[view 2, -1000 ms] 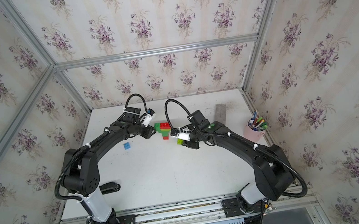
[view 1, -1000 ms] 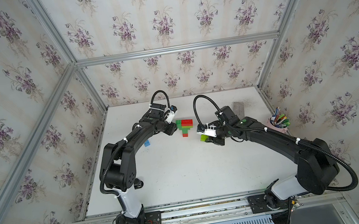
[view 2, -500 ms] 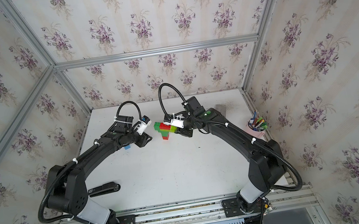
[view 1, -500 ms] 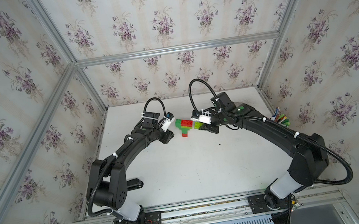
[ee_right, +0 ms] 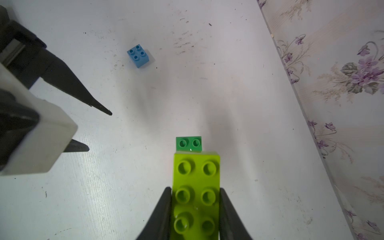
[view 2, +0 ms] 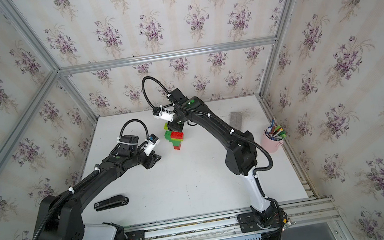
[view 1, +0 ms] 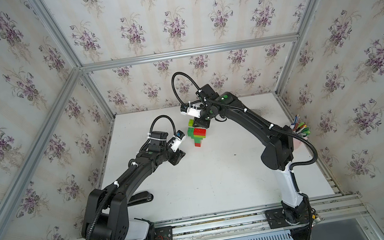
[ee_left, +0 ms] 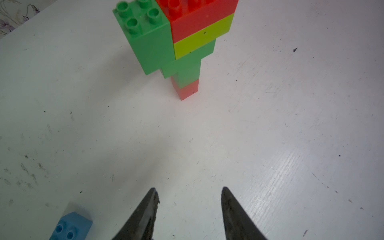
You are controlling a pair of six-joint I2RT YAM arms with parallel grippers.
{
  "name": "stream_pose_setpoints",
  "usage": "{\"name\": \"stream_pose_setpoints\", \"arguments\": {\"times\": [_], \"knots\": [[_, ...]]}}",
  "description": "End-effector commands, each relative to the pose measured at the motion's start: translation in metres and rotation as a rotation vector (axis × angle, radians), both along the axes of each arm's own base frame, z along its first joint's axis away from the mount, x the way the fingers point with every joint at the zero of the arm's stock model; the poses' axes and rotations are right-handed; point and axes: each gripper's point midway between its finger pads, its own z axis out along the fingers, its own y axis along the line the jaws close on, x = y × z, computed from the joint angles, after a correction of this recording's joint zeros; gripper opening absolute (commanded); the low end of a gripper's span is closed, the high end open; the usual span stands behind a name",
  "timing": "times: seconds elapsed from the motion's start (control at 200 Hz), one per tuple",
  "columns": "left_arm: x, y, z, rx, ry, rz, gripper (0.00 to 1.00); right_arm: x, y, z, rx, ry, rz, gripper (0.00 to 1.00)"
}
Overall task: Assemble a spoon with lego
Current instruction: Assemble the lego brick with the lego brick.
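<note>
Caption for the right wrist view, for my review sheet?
Right gripper shut on a lime brick, partly hiding a green brick; blue brick loose on the table.

Two arms are reaching over the surface, the left arm and the right arm. Each is carrying one tool, so two are showing: the left tool and the right tool. One stacked build, the spoon, is standing there. Two red bricks and one lime layer are showing in it, while its green bricks are merging too closely to count. Two more bricks are showing apart from it: one blue brick and one oblong lime brick. One stapler, one pink cup and one grey block are also showing; the cup's pens are bunching too tightly to count.
</note>
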Motion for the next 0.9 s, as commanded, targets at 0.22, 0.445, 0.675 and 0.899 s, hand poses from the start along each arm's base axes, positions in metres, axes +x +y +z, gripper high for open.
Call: {"name": "stream_pose_setpoints", "arguments": {"times": [0.22, 0.445, 0.675, 0.899], "knots": [[0.007, -0.002, 0.013, -0.026, -0.05, 0.013, 0.5, -0.002, -0.001, -0.029, -0.059, 0.079, -0.036, 0.21], [0.008, -0.001, 0.012, -0.024, -0.047, 0.017, 0.5, -0.002, -0.003, -0.032, -0.075, 0.077, -0.032, 0.21], [0.008, -0.001, 0.012, -0.02, -0.049, 0.019, 0.5, -0.001, -0.007, -0.04, -0.1, 0.08, -0.033, 0.2], [0.009, 0.0, 0.012, -0.019, -0.048, 0.021, 0.5, 0.002, -0.012, -0.044, -0.117, 0.076, -0.039, 0.2]]}}
